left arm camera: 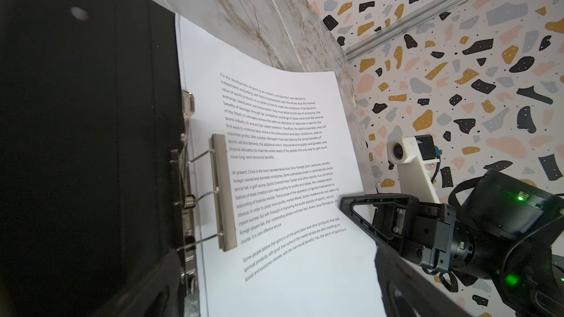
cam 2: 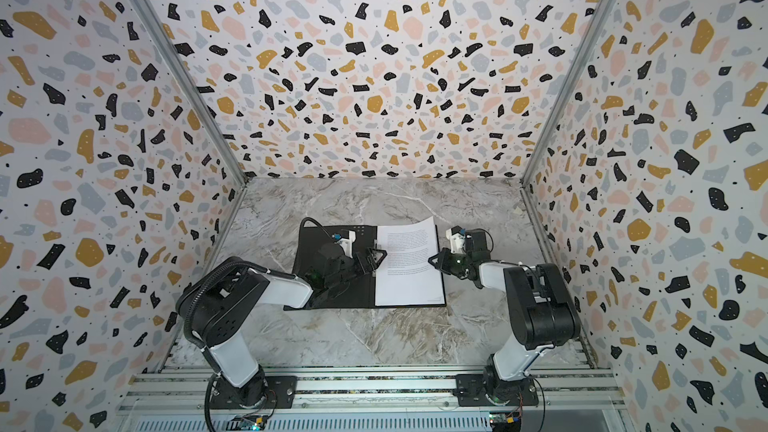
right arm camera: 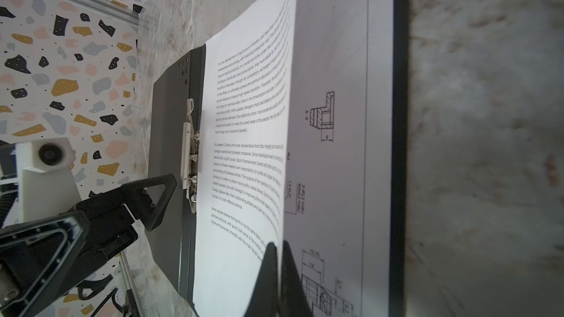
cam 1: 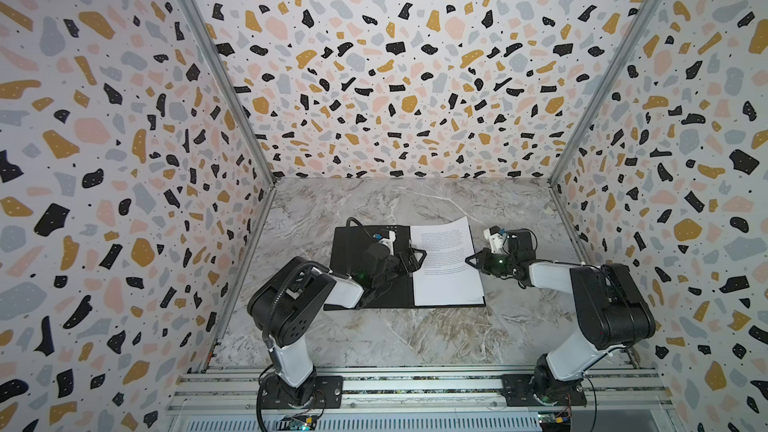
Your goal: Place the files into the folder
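Folder (cam 1: 349, 243): open, black inside up.
Text sheet (cam 1: 444, 259): on folder's right half, outer edge lifted.
Drawing sheet (right arm camera: 335, 147): flat beneath it.
Right claw (cam 1: 469, 260): pinching text sheet's edge.
Left claw (cam 1: 413, 258): wide, above folder's spine.

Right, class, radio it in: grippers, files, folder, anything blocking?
Left gripper open, over the spine of the folder. Right gripper shut on text sheet, outer edge raised. Drawing sheet flat beneath, inside open folder. Nothing in the way.

White printed-text paper sheet (left arm camera: 274, 163): paragraphs begin "For the development of sports as an industry", "At present, China", "Some people believe". White line-drawing paper sheet (right arm camera: 345, 56): "B - B", "8", "15.75", "14", "1 X 45.0°".
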{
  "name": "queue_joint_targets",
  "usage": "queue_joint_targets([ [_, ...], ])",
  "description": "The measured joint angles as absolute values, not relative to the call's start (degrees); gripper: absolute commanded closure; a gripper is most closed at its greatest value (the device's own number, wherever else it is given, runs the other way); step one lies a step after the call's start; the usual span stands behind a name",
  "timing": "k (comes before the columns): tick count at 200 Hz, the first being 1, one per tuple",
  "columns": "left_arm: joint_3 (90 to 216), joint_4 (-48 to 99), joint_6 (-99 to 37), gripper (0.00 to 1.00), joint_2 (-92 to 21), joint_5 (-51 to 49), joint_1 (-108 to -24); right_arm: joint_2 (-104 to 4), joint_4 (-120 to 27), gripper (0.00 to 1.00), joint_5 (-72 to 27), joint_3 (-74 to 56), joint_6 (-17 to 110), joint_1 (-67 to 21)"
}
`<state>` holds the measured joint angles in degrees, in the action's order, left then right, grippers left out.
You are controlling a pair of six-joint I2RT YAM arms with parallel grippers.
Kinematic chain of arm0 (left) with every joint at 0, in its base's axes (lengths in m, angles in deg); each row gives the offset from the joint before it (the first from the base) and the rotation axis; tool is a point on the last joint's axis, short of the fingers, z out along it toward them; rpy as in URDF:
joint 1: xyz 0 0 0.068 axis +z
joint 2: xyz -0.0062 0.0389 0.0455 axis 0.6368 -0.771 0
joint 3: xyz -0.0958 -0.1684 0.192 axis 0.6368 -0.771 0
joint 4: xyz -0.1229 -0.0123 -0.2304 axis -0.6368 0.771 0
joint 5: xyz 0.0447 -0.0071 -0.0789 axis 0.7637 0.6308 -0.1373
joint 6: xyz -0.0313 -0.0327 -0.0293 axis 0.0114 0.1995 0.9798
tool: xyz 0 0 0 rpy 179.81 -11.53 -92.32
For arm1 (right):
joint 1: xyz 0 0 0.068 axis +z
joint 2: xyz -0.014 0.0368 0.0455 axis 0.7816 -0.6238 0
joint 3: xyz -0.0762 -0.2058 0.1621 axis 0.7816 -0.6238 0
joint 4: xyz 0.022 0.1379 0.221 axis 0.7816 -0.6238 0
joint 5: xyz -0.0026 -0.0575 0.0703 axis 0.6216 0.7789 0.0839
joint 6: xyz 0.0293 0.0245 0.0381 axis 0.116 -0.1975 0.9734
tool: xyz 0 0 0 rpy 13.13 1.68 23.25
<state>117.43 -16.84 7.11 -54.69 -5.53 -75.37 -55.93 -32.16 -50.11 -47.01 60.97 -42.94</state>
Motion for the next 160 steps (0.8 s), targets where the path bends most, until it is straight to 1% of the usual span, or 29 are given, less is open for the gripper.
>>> queue_joint_targets([
  [160, 116.8, -16.87, 7.13, 0.0, -54.71, -5.42, -75.37, -55.93, -30.61, 1.0, -50.04, -47.67, 63.37, -42.59],
])
